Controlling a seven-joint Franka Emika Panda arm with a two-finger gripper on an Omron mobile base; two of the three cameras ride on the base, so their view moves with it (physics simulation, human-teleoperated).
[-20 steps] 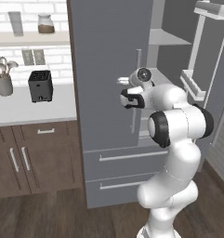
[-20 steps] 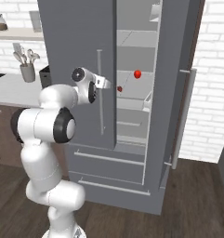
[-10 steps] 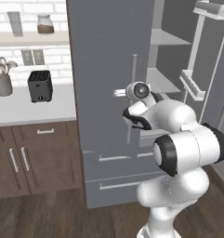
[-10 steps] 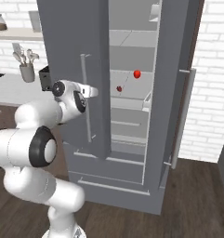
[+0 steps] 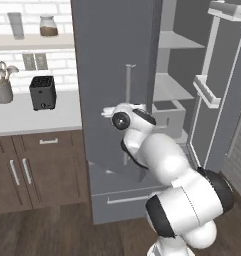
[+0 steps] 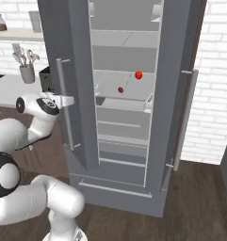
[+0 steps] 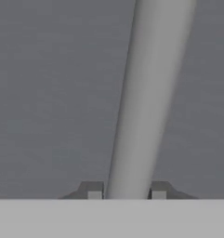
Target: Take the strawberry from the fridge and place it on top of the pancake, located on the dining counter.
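Gripper: my gripper (image 7: 123,191) sits at the fridge door's bar handle (image 7: 146,97), one fingertip (image 7: 94,189) on each side of the silver bar; the tips stand apart with the bar between them (whether the pads actually press it, I cannot tell).
Hand position: in the right base view my hand reaches the same long handle (image 6: 66,106) from the left, about midway up the bar.
Left door: the matte grey door panel (image 5: 112,75) stands swung partly out, its face toward the left base camera.
Fridge: the fridge (image 6: 176,94) is open in the middle, pale shelves showing between the two doors; two drawer fronts run across the bottom.
Right door: it stands wide open, with white door bins (image 5: 208,90) on its inner side.
Strawberry: the strawberry (image 6: 139,75), small and bright red, rests on a middle shelf toward the back right of the interior, well apart from my gripper.
Second red item: a smaller, darker red thing (image 6: 120,89) lies on the same shelf, nearer the front and to the left (too small to name).
Wall countertop: left of the fridge, a black toaster (image 5: 42,92) and a utensil holder (image 5: 2,91) stand on it, above brown cabinets (image 5: 37,170).
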